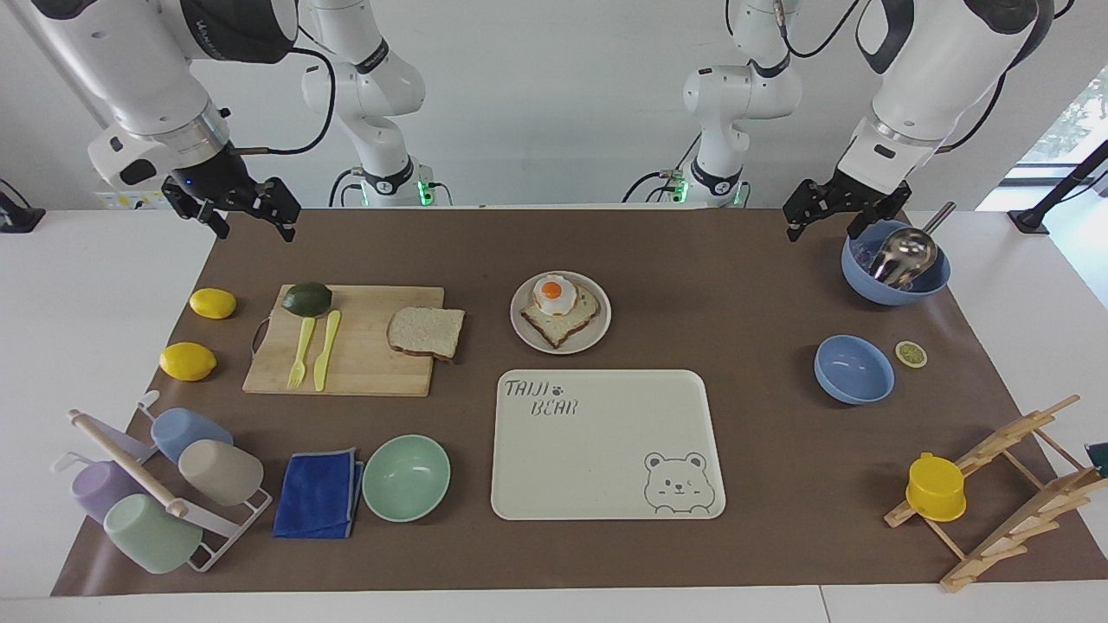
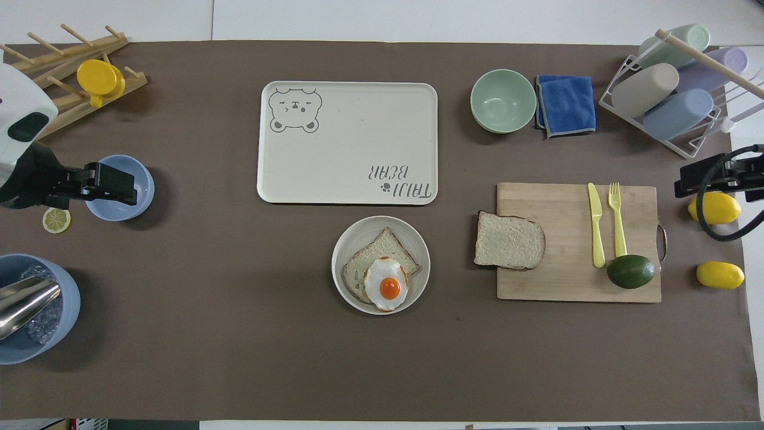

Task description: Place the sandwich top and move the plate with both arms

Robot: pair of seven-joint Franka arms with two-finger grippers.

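Sandwich top lies on the cutting board, well apart from both wide-open grippers

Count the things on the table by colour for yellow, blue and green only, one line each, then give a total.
Yellow: 6 (two lemons, lemon slice, fork, knife, cup)
Blue: 4 (two bowls, cloth, cup)
Green: 3 (avocado, bowl, cup)
Total: 13
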